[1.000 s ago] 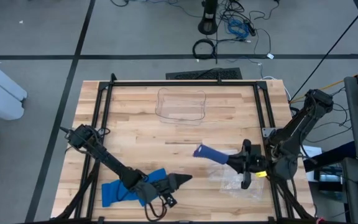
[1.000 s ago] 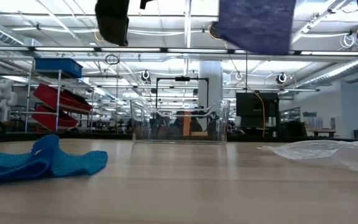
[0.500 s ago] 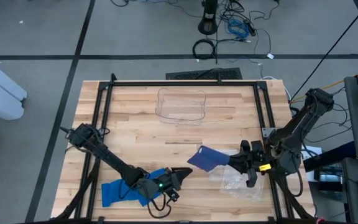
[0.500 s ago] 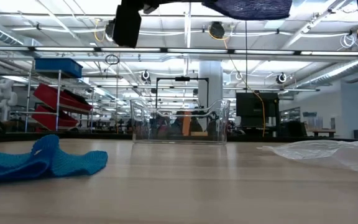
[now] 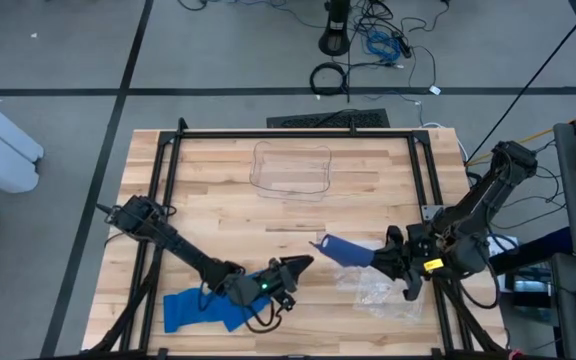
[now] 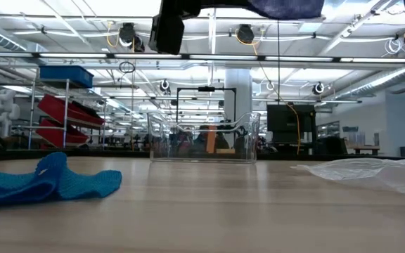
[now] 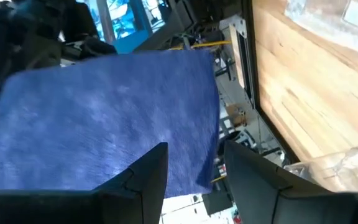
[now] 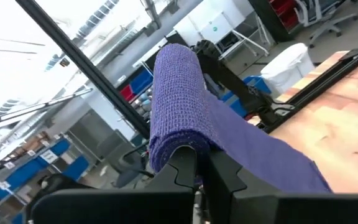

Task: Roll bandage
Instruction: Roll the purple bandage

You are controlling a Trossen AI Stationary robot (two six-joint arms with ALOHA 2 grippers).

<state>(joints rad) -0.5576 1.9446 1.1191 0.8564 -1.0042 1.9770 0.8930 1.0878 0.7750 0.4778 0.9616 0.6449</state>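
You have two bandages in sight, both soft knit with a fine waffle weave. The purple bandage (image 5: 346, 251) is a partly rolled strip held off the surface right of centre in the high view; in the right wrist view (image 8: 185, 118) its near end is a thick roll gripped by the fingertips, the rest trailing off as a flat band. The right end effector (image 5: 380, 260) is pressed together, pinching the end of that roll. The left end effector (image 5: 300, 264) sits lower centre in the high view, fingers spread, tips close to the strip's free end; from the left wrist view the purple sheet (image 7: 104, 118) covers the left and middle of the frame just past the two dark fingers (image 7: 145, 177), and you cannot tell if they touch it. The blue bandage (image 5: 196, 309) lies crumpled in a loose heap at the lower left of the surface, partly under the left arm; in the low view (image 6: 44, 179) it shows as a low rumpled mound at the left edge. One clear plastic container (image 5: 291, 168), thin-walled and rounded at the corners, stands at the upper centre. One crinkled clear plastic wrapper (image 5: 383, 295) lies flat at the lower right, under the right arm. The surface (image 5: 218, 190) is butcher-block wood in pale jointed strips, framed by black metal rails (image 5: 298, 133).
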